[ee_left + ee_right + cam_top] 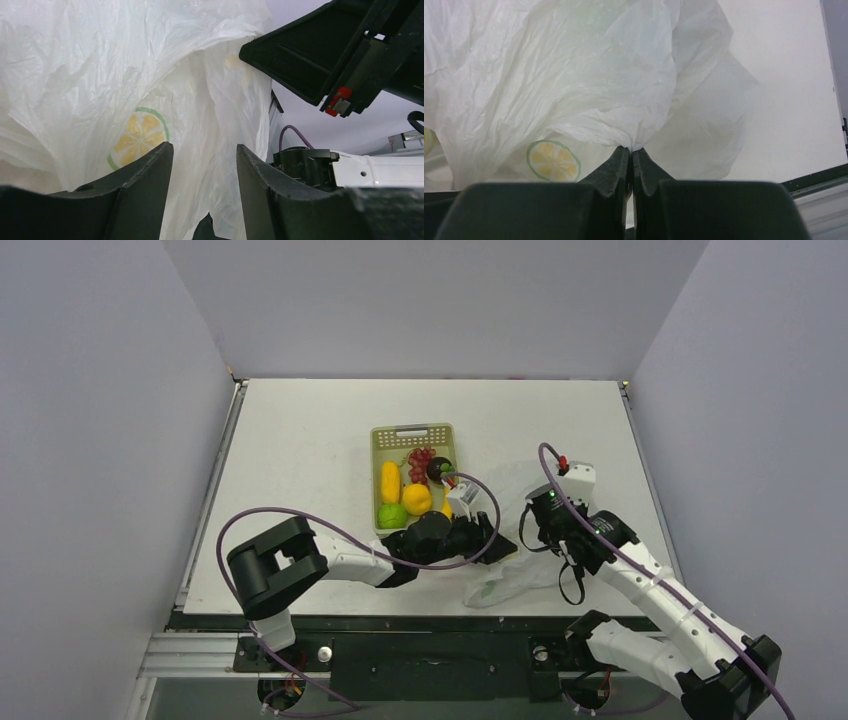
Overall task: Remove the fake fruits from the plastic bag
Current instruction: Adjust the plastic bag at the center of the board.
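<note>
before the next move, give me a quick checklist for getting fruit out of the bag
1. Right gripper pinching the bag: ok, jaws shut on a fold.
2. Left gripper open for reaching: ok, fingers apart, film facing the gap.
3. Bag mouth open: cannot tell.
4. Fruit left inside: cannot tell; only a lemon-slice shape shows at the film.
5. Basket beside the bag: ok, already holding fruits.
</note>
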